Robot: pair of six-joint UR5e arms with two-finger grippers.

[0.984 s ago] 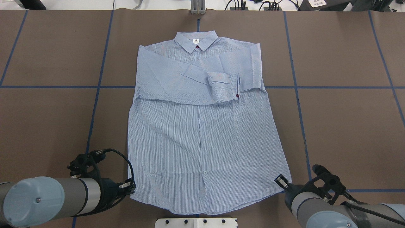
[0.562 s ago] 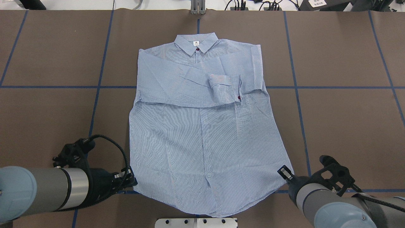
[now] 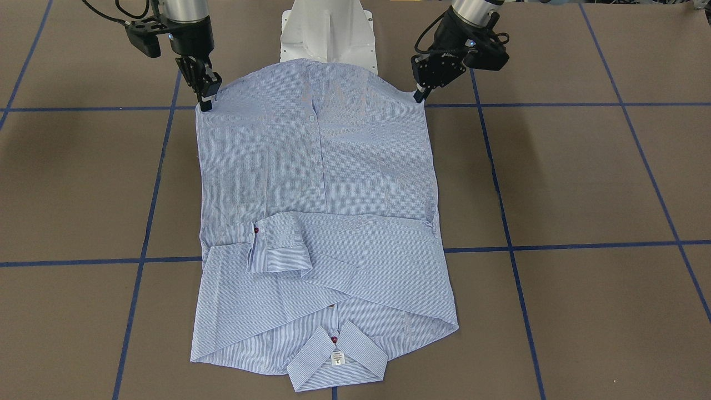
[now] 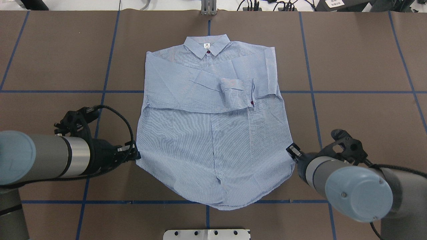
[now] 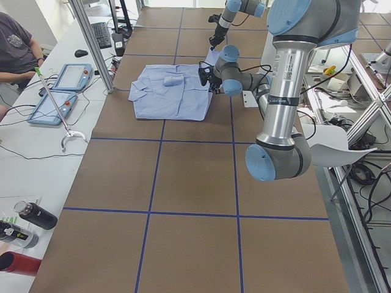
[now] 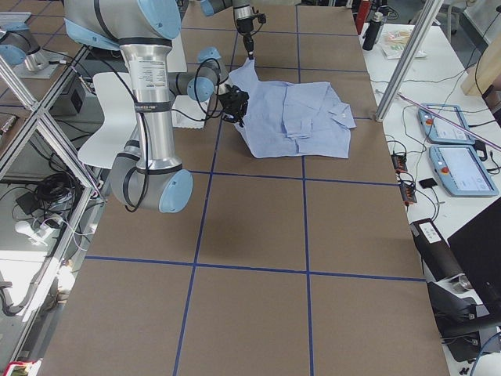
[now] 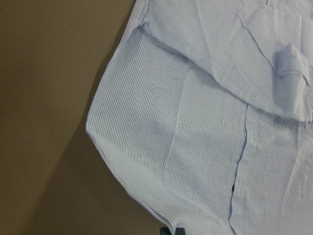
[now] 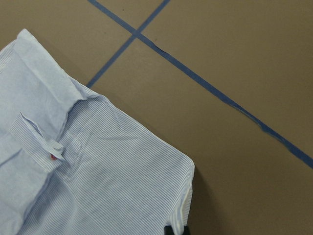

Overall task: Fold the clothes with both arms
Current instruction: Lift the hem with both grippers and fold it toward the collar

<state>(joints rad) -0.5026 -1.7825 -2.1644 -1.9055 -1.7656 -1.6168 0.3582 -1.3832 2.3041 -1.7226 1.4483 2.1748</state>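
I see shirt flat on worktop, sleeves crossed just below collar. Left tool pinches hem corner far from collar, right tool pinches other corner. Both narrow on cloth, hem raised.

Risks, in my judgement:
- Thin pinch slips, corner drops.
- Uneven travel toward collar gives skewed fold.
- Hem middle sags, drags, wrinkles.
- Sleeves get pushed off.
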